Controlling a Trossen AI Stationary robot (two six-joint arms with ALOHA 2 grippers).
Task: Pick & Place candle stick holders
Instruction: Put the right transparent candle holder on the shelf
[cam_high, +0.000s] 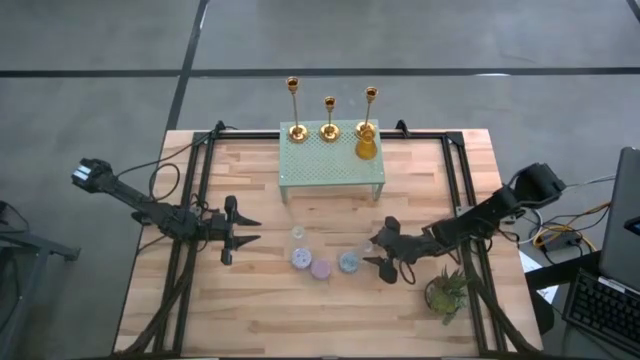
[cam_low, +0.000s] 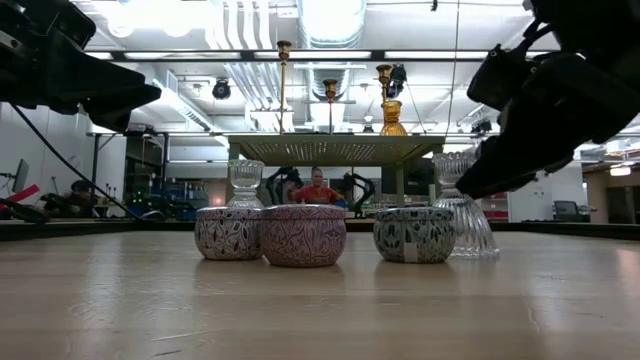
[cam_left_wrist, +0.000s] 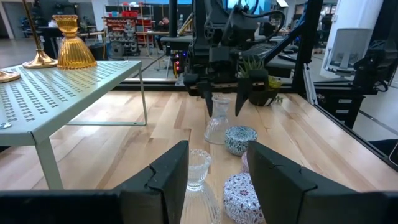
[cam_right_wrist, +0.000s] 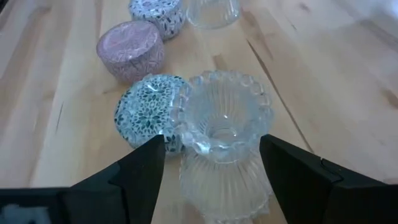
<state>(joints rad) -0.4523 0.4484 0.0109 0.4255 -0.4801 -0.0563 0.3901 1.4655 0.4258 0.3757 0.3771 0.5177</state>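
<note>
So the three gold candle stick holders (cam_high: 329, 118) stand in a row along the far edge of the pale green perforated shelf (cam_high: 333, 160) at the far middle of the wooden table (cam_high: 300, 310), with an amber glass holder (cam_high: 366, 145) just beside the right one; neither arm is touching them; the left gripper (cam_high: 250, 230) hovers over the table on the left, fingers spread and empty, pointing toward a clear ribbed glass holder (cam_left_wrist: 198, 168) just ahead of it; the right gripper (cam_high: 377, 254) sits near the middle right, fingers parted on either side of a second clear ribbed glass holder (cam_right_wrist: 224, 130) without closing on it; three small patterned candle tins lie in a line between the grippers, a purple tin (cam_high: 301, 259), a pink tin (cam_high: 320, 269) and a blue tin (cam_high: 348, 262), the blue one touching that glass; small potted plant (cam_high: 446, 290) near the right edge; can't make out any readable writing or labels anywhere.
</note>
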